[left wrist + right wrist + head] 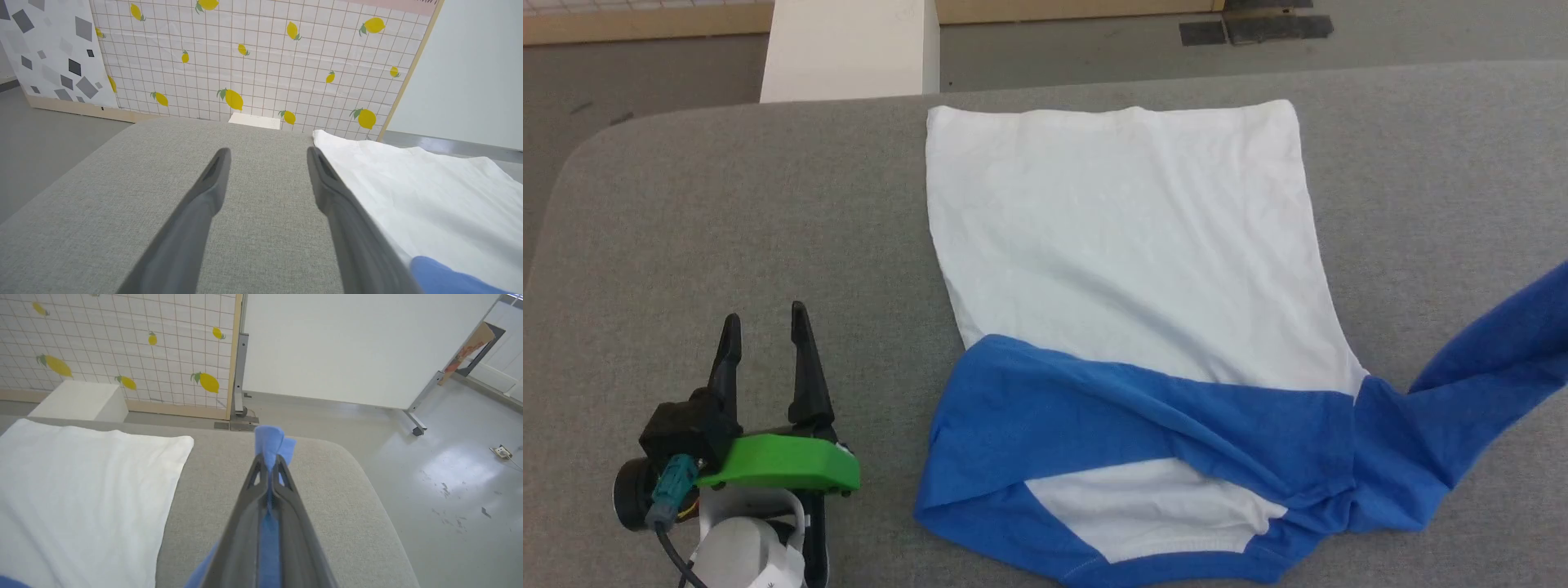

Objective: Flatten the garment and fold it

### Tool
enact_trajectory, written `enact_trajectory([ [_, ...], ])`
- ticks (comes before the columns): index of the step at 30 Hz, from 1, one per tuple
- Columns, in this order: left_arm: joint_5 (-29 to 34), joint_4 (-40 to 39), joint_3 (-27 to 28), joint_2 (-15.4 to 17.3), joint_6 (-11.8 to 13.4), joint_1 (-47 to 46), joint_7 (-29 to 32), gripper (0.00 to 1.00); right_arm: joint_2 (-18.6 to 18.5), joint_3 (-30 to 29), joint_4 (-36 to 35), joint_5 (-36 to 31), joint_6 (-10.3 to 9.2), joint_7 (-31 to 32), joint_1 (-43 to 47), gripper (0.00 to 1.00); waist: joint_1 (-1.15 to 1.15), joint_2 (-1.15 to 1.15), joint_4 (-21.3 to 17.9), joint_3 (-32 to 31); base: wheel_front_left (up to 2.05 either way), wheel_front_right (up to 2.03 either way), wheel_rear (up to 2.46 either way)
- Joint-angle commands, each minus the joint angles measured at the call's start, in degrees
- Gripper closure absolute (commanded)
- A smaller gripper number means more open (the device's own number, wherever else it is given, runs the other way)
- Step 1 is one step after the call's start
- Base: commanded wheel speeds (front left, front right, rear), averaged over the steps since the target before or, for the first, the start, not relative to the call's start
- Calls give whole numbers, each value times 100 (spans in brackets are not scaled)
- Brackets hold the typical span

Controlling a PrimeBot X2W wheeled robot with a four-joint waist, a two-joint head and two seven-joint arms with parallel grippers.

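The garment [1119,253] lies on the grey padded table [727,212], white body spread toward the far edge. One blue sleeve [1111,408] is folded across its near part. The other blue sleeve [1494,367] stretches off to the right, lifted toward the frame edge. My right gripper [269,459] is shut on that sleeve's blue cloth [269,443], which pokes out past its fingertips. My left gripper [764,322] rests open over bare table left of the garment [429,192], with nothing between its fingers [212,179].
A white box [849,49] stands on the floor beyond the table's far edge. A lemon-print panel [265,61] and a white screen [359,347] stand behind. The table's right edge [380,506] drops to a shiny grey floor.
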Motion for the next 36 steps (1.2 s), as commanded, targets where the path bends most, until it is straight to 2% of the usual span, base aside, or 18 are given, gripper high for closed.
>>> enact_trajectory([
  [1,28,17,-6,-21,-25,83,-21,0,89,209,-349,22,-9,110,143,100,0,0,-176,-267,0,0,0],
  [5,24,41,-21,-26,-67,92,-22,0,306,1133,-1268,-15,-9,357,316,100,0,0,-136,-296,0,0,0],
  [8,28,29,-18,-28,-88,82,-22,0,406,2104,-1526,-95,-9,373,259,100,0,0,-94,-278,0,0,0],
  [10,31,21,-13,-30,-96,72,-22,0,537,2833,-1462,-175,-9,348,161,100,0,0,-65,-257,0,0,0],
  [14,40,17,-42,-36,-108,5,-22,0,769,4085,-757,-314,-9,168,-96,100,0,0,57,-163,0,0,0],
  [20,8,8,-137,-46,-116,-113,-22,0,1256,5569,971,-236,-9,-276,-381,100,0,0,285,62,0,0,0],
  [26,-13,28,-242,-52,-126,-270,-22,0,1480,6146,2466,-108,-9,-465,-585,100,0,0,467,300,0,0,0],
  [31,-17,38,-260,-54,-110,-314,-22,0,1515,6243,3131,152,-9,-514,-674,100,0,0,494,379,0,0,0],
  [33,-18,49,-261,-54,-104,-306,-22,0,1514,6235,3165,325,-9,-580,-684,37,0,0,466,375,0,0,0],
  [34,-15,57,-261,-54,-101,-300,-22,0,1518,6189,3132,446,-9,-648,-676,0,0,0,443,366,0,0,0],
  [36,-10,81,-269,-54,-115,-291,-22,0,1523,6054,2960,646,-9,-841,-648,0,0,0,394,328,0,0,0],
])
